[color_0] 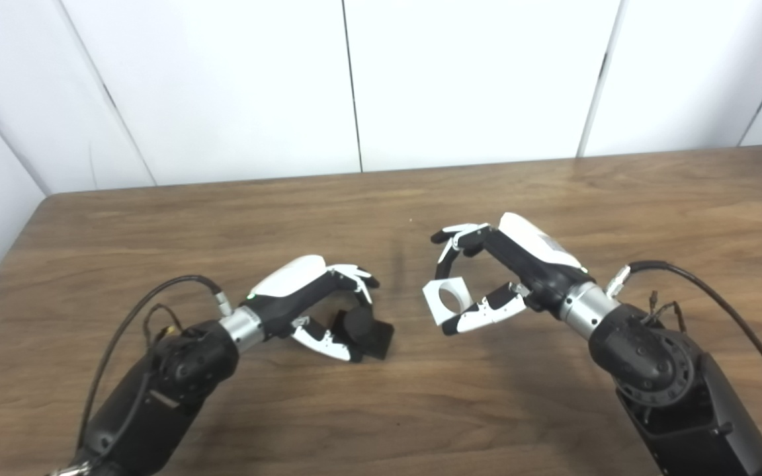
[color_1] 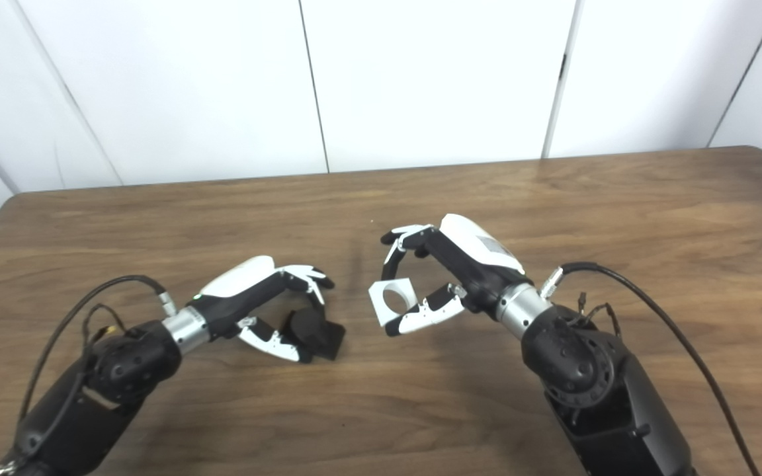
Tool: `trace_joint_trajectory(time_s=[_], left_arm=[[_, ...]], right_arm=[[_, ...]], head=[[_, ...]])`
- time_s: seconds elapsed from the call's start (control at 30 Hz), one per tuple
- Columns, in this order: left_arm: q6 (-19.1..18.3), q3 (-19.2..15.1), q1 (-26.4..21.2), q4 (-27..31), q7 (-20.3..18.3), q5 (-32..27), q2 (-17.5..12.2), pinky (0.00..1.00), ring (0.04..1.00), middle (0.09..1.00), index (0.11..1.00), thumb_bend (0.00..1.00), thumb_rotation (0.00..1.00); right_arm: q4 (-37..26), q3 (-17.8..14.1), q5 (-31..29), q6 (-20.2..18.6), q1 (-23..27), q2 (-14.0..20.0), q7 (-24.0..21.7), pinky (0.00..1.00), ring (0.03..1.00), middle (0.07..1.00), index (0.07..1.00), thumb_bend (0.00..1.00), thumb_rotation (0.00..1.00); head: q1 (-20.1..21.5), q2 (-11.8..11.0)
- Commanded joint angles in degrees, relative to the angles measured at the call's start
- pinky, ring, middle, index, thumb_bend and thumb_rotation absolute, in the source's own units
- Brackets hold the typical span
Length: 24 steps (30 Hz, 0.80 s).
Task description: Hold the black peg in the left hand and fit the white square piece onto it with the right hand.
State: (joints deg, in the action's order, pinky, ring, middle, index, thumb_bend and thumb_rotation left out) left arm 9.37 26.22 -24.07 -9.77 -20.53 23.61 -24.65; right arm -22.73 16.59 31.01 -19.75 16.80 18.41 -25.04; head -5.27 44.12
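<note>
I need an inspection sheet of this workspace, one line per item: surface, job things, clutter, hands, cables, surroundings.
Surface: brown wooden table, wood-grain top, rounded far corners.
Job's things: black peg low at the table, in the left hand; white square piece with a round hole, in the right hand. The two are apart, not yet fitted.
Clutter: nothing seen.
Hands: left hand shut on the black peg; right hand shut on the white square piece, pinched between fingers and thumb.
Cables: one black cable loops at the left wrist; another black cable at the right wrist; thin wires near both.
Surroundings: white wall panels with dark seams behind the table.
</note>
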Motion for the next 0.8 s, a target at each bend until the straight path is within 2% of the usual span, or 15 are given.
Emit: trace_joint_trajectory(time_s=[0.0, 0.17, 0.57, 0.77], left_arm=[[-5.89, 4.34, 3.83, -4.19, -5.22, 3.75, 1.28, 0.86, 0.907, 0.848, 0.490, 0.52, 0.07], [-7.89, 4.67, 3.49, -3.66, -6.10, 4.03, 1.82, 0.87, 0.918, 0.854, 0.491, 0.52, 0.07], [-7.53, 5.59, 3.23, -4.48, -6.39, 3.19, 2.81, 0.89, 0.921, 0.852, 0.490, 0.52, 0.07], [-8.30, 5.84, 3.06, -4.48, -6.48, 2.84, 3.04, 0.90, 0.927, 0.852, 0.491, 0.52, 0.07]], right_arm=[[-0.94, 0.35, 0.16, 2.12, 2.89, -1.03, 0.85, 0.73, 0.858, 0.816, 0.480, 0.52, 0.13], [-0.06, 1.83, 0.83, 2.06, 4.39, -1.65, 0.52, 0.73, 0.856, 0.815, 0.480, 0.52, 0.13], [3.25, 4.08, 2.78, 2.16, 6.85, -2.86, 0.88, 0.72, 0.856, 0.817, 0.480, 0.52, 0.13], [4.66, 4.89, 3.34, 2.77, 7.93, -3.91, 1.32, 0.75, 0.858, 0.820, 0.481, 0.52, 0.13]], head=[[-0.68, 0.10], [-1.93, 0.25], [-4.19, 0.56], [-4.30, 0.63]])
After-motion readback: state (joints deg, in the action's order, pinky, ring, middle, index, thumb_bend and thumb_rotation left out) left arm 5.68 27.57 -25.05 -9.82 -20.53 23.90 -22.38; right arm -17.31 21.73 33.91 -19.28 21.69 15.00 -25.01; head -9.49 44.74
